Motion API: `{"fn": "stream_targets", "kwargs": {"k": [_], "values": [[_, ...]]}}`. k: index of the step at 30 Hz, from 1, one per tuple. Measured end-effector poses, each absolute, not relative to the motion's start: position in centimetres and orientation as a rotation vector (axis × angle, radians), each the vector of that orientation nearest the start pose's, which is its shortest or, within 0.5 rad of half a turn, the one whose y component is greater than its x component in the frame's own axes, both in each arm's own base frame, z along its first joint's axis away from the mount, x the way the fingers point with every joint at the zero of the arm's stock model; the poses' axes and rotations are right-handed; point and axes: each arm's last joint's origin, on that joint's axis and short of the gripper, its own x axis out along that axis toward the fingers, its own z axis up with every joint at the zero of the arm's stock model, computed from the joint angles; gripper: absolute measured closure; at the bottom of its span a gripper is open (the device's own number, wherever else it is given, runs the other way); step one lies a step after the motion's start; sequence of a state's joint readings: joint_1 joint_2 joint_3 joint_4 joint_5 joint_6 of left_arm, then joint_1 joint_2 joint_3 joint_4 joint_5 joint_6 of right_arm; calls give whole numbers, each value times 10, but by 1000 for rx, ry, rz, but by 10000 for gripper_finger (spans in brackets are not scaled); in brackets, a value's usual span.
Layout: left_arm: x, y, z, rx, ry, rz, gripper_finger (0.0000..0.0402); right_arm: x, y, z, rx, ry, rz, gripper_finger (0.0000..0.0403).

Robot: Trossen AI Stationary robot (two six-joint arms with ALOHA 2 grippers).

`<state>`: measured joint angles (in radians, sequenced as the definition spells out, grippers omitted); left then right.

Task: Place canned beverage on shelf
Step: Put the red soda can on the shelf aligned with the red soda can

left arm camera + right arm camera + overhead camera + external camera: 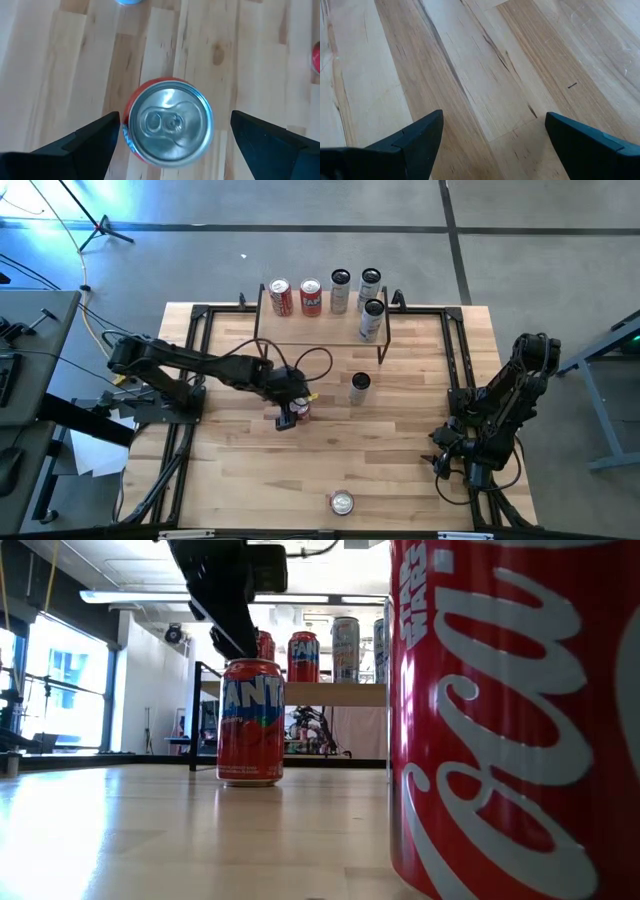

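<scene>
One red Fanta can (pixel 167 121) stands upright mid-table, well short of the shelf (pixel 320 325); left gripper (pixel 172 140) straddles it, fingers apart – rigid, smooth, probably slippery; grip mid-wall

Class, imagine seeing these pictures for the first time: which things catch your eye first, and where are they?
A huge red Coca-Cola can fills the right of the low view, right at the lens. Mid-table, the left gripper hangs over an upright Fanta can, jaws open on either side. Along the far edge, five cans stand on the shelf.
</scene>
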<state>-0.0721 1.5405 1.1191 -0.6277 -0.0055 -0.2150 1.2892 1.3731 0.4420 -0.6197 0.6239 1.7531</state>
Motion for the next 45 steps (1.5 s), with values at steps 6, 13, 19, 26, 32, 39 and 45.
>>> {"fn": "stream_targets", "kwargs": {"k": [6, 13, 19, 26, 32, 39, 45], "values": [[315, -21, 223, -169, 1102, 41, 40, 62, 153, 110, 319, 914, -336, 64], [320, -22, 207, -195, 1160, 63, 45, 62, 153, 110, 319, 914, -336, 64], [325, -23, 197, -234, 1182, 79, 106, 62, 153, 110, 319, 914, -336, 64], [328, -23, 197, -260, 1152, 87, 131, 62, 153, 110, 319, 914, -336, 64], [329, -24, 205, -308, 1141, 94, 131, 62, 153, 110, 318, 914, -336, 64], [333, -24, 228, -323, 1146, 93, 131, 62, 153, 110, 319, 914, -336, 64], [336, -23, 251, -308, 1146, 117, 131, 62, 153, 110, 319, 914, -336, 64]]}}
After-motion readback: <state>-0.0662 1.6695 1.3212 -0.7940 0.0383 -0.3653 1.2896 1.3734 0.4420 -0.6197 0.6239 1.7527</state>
